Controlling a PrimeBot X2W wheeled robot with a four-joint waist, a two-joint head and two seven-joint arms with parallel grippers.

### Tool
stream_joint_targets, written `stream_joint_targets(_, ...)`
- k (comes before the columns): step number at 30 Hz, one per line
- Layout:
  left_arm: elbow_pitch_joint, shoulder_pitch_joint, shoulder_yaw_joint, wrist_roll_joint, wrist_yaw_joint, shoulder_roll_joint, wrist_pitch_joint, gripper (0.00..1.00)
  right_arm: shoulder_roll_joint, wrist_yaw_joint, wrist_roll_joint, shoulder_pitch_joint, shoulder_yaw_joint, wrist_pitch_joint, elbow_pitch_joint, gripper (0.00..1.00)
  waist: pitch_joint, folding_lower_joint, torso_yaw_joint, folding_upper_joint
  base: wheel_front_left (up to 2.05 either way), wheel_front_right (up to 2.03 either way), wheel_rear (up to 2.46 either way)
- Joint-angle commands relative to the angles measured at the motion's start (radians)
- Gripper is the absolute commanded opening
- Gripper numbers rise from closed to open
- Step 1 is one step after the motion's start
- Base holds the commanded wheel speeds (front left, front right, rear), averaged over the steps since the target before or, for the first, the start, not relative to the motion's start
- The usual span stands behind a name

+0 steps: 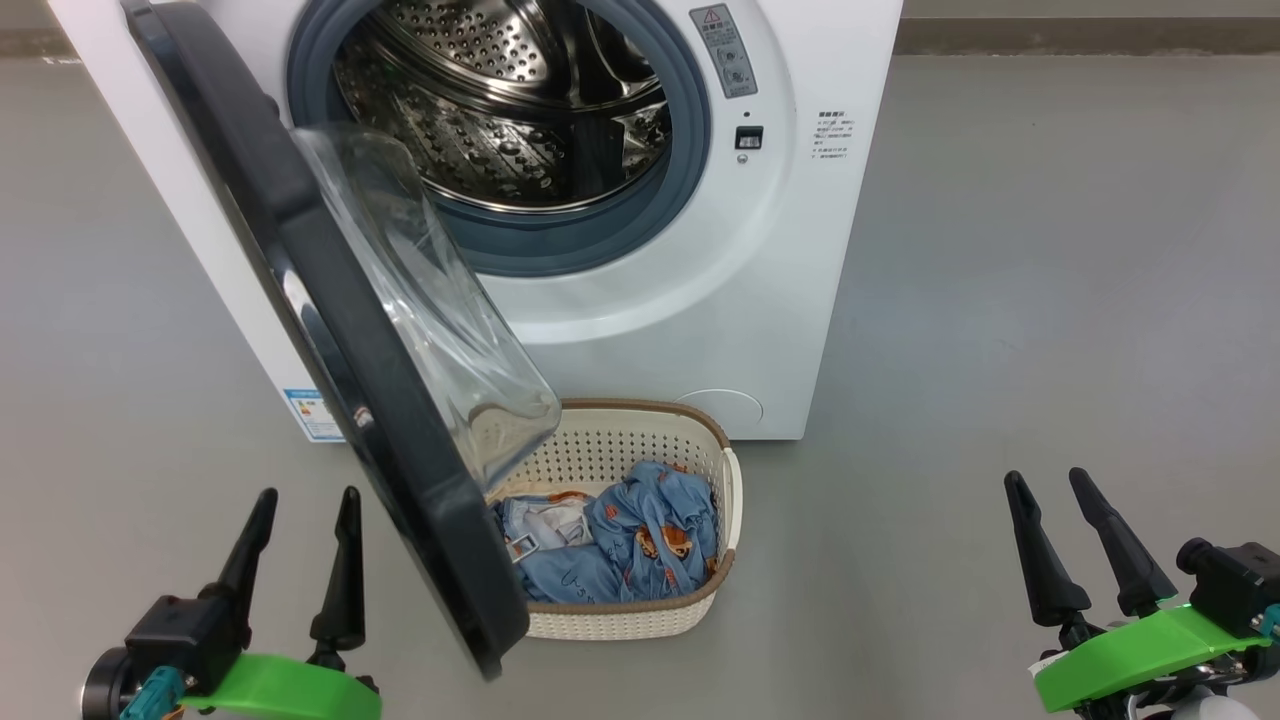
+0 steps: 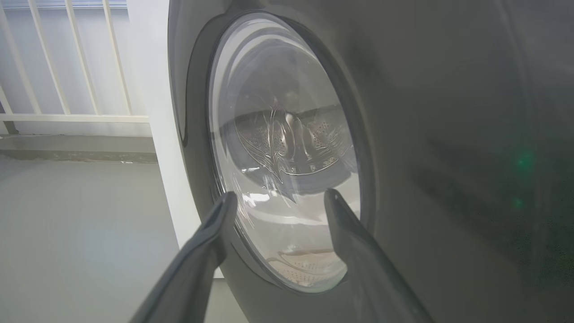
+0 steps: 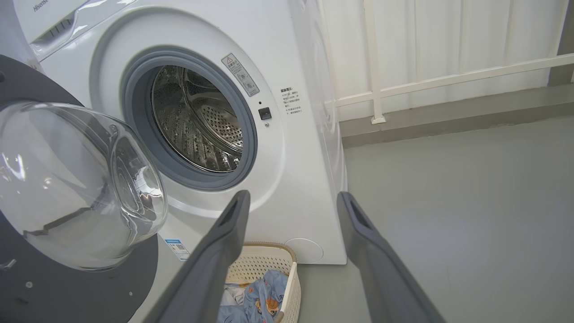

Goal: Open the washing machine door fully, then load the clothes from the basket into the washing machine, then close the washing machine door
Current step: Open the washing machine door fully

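The washing machine [image 1: 760,250] [image 3: 296,148] stands ahead with its steel drum [image 1: 500,100] exposed. Its door [image 1: 330,330] [image 2: 426,134] [image 3: 67,193] hangs swung out toward me, black rim edge-on, glass bowl bulging right. Below the drum sits the basket [image 1: 640,620] [image 3: 264,264] on the floor, holding the blue printed clothes [image 1: 640,540] [image 3: 260,300]; the door hides its left part. My left gripper [image 1: 305,495] [image 2: 278,197] is open, left of the door's outer face. At the lower right my right gripper [image 1: 1050,480] [image 3: 291,199] stands open and empty, well right of the basket.
Grey floor [image 1: 1050,250] spreads wide to the right of the machine and between the grippers. A white railing [image 3: 448,80] and low ledge run behind the machine. The door's lower edge overhangs the basket's left side.
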Motion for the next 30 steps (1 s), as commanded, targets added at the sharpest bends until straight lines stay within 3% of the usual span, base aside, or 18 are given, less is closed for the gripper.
stream_joint_targets(1, -0.017, -0.034, 0.032, 0.000, -0.002, 0.015, -0.006, 1.00, -0.011, 0.010, -0.016, -0.033, 0.019, -0.012, -0.019, 1.00, 0.001, 0.0001, 0.000, -0.0001, 0.00, 0.00, 0.00)
stream_joint_targets(17, -0.011, -0.035, 0.039, 0.000, -0.002, 0.017, -0.006, 1.00, -0.007, 0.010, -0.019, -0.036, 0.017, -0.012, -0.010, 1.00, -0.001, 0.0001, -0.002, -0.0001, 0.00, 0.00, 0.00)
stream_joint_targets(18, -0.010, -0.034, 0.041, 0.002, -0.002, 0.016, -0.006, 0.92, -0.007, 0.010, -0.019, -0.036, 0.016, -0.012, -0.011, 1.00, -0.001, 0.0001, -0.002, -0.0001, 0.00, 0.00, 0.00)
stream_joint_targets(19, -0.008, -0.035, 0.043, 0.003, -0.002, 0.016, -0.006, 0.47, -0.006, 0.010, -0.019, -0.036, 0.015, -0.012, -0.011, 1.00, -0.001, 0.0001, -0.002, -0.0001, 0.00, 0.00, 0.00)
stream_joint_targets(20, -0.007, -0.035, 0.045, 0.004, -0.002, 0.016, -0.006, 0.18, -0.006, 0.010, -0.020, -0.035, 0.015, -0.012, -0.011, 1.00, -0.001, 0.0001, -0.002, -0.0001, 0.00, 0.00, 0.00)
stream_joint_targets(21, -0.006, -0.036, 0.047, 0.003, -0.002, 0.015, -0.006, 0.00, -0.006, 0.010, -0.020, -0.035, 0.014, -0.012, -0.011, 1.00, -0.001, 0.0001, -0.001, -0.0001, 0.00, 0.00, 0.00)
stream_joint_targets(30, -0.104, -0.051, 0.074, -0.012, -0.001, 0.008, -0.006, 0.00, -0.005, 0.010, -0.020, -0.033, 0.013, -0.012, -0.010, 1.00, -0.003, 0.0001, 0.004, -0.0001, 0.00, 0.00, 0.00)
